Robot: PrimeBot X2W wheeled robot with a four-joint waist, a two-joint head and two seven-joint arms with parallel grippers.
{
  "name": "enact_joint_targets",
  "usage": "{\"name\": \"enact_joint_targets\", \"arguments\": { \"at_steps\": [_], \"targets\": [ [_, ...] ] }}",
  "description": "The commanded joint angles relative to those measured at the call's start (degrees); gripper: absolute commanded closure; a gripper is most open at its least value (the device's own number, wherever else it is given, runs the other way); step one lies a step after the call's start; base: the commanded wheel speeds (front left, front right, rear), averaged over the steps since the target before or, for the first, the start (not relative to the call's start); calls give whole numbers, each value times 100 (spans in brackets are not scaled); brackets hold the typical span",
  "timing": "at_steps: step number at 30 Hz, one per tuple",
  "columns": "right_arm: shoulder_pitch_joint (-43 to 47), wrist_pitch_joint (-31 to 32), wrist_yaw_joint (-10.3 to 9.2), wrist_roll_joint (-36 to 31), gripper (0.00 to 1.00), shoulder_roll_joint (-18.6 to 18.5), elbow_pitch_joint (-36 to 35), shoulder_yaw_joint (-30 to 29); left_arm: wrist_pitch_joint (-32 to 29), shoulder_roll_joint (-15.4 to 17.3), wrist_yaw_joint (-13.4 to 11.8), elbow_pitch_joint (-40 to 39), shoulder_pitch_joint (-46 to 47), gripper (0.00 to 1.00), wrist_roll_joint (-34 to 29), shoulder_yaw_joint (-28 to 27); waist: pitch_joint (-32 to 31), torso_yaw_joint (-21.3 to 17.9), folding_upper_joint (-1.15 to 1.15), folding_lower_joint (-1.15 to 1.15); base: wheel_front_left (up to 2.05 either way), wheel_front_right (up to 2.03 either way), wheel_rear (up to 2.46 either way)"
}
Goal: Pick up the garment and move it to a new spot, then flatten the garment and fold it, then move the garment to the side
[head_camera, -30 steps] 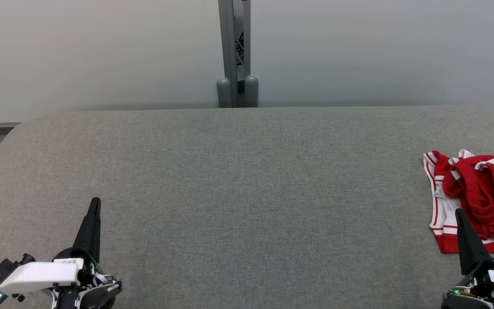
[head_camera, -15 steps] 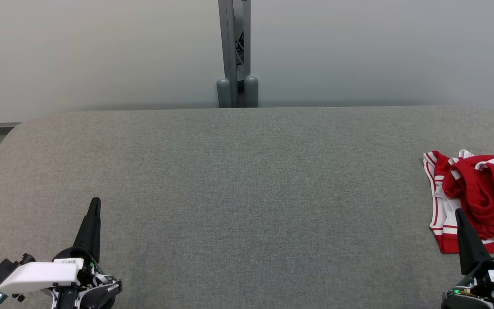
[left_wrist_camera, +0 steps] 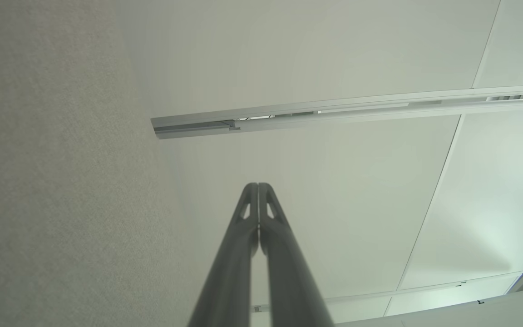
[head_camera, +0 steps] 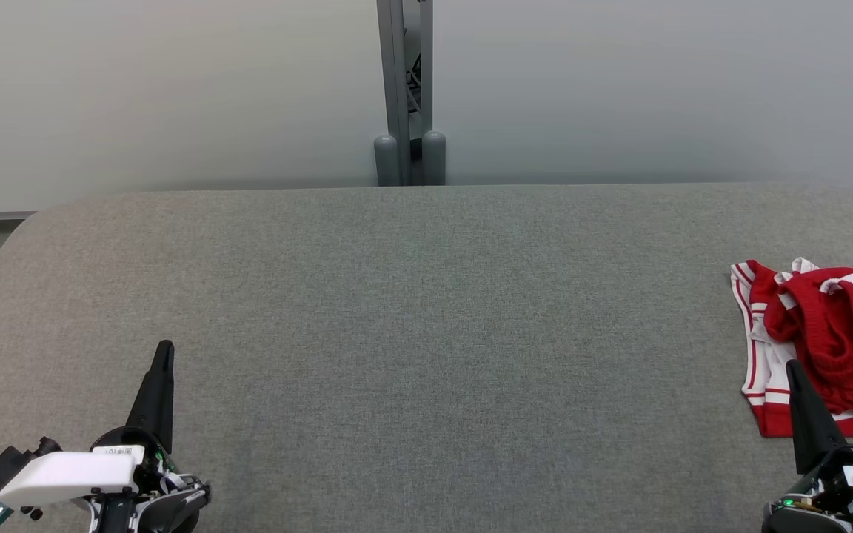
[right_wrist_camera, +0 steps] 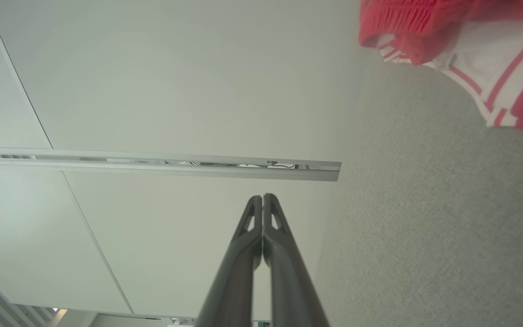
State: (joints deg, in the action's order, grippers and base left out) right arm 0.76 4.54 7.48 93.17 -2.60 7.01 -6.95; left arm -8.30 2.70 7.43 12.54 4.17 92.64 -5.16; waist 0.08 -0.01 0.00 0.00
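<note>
- Left gripper [head_camera: 164, 352], near left corner of the surface [head_camera: 426, 333]: fingers [left_wrist_camera: 239, 254] pressed together, nothing between them, pointing away from the robot towards the back edge.
- Right gripper [head_camera: 793, 366], near right corner: fingers [right_wrist_camera: 288, 263] likewise together and holding nothing. In the head view the tip overlaps the near part of the garment [head_camera: 834, 333]. The right wrist view shows bare surface between fingers and cloth, so I judge no contact.
- Judgement on the pose: both arms sit low and wide at the corners, which leaves the middle of the surface open. It reads as a parked stance rather than a reach.
- Garment: red with white striped trim, at the far right of the surface, cut off by the head view's right edge.
- A white striped panel lies flat against the surface and a red gathered part is bunched on top. It is rumpled, not a flat fold.
- Orientation: the visible striped edge runs near-to-far and faces the middle of the surface. The true long axis cannot be told, since the rest is out of frame.
- Stage, as a judgement: lying at the side fits a garment waiting for pickup, or one loosely set aside.
- Behind: a grey post [head_camera: 404, 89] against a pale wall [head_camera: 175, 89].
</note>
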Motion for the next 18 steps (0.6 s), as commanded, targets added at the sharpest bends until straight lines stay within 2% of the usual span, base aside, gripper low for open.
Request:
{"name": "enact_joint_targets", "arguments": {
  "at_steps": [1,18],
  "targets": [
    [17,16,2,6,100,-52,-17,-16,-12,34,23,-16,100,100,11,-23,0,0,0,0,0,0,0],
    [18,16,2,6,100,-53,-17,-14,-12,34,23,-16,99,100,11,-23,0,0,0,0,0,0,0]
  ]
}}
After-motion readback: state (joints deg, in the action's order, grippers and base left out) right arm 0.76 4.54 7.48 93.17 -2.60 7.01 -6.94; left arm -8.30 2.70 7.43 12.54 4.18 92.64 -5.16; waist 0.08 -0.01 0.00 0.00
